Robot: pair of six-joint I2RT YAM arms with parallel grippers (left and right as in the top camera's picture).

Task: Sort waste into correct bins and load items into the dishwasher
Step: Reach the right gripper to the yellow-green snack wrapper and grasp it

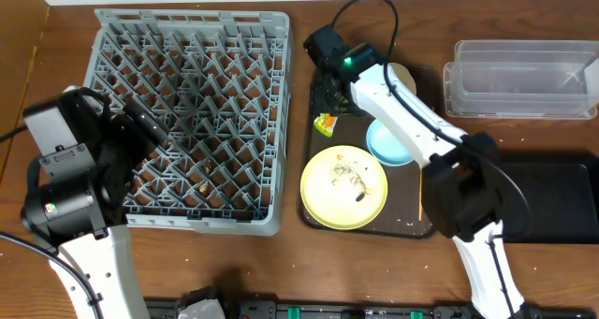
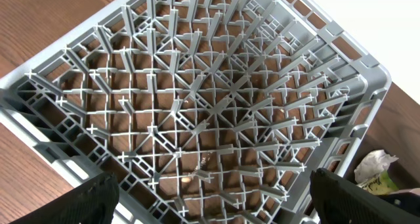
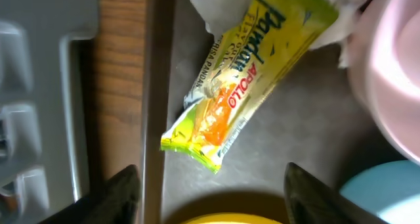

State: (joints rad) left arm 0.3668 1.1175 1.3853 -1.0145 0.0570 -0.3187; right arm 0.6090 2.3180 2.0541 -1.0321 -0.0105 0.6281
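The right gripper (image 3: pixel 213 188) is seen spread wide, with nothing held. Its jaws hang just over the snack wrapper (image 3: pixel 236 86), which lies flat on the dark tray (image 3: pixel 308 132), its upper end overlapping the white napkin (image 3: pixel 216 4). The pink bowl (image 3: pixel 394 73), blue bowl (image 3: pixel 380 191) and yellow plate (image 3: pixel 223 219) are set close around it. The left gripper (image 2: pixel 220 207) is likewise held open and empty, above the grey dish rack (image 2: pixel 197 106).

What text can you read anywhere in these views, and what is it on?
"pandan": large blue letters on the snack wrapper, right wrist view.
"APOLLO": red letters on the same wrapper.
Smaller print along the wrapper's edge: too blurred to read.
Dish rack: no text visible.
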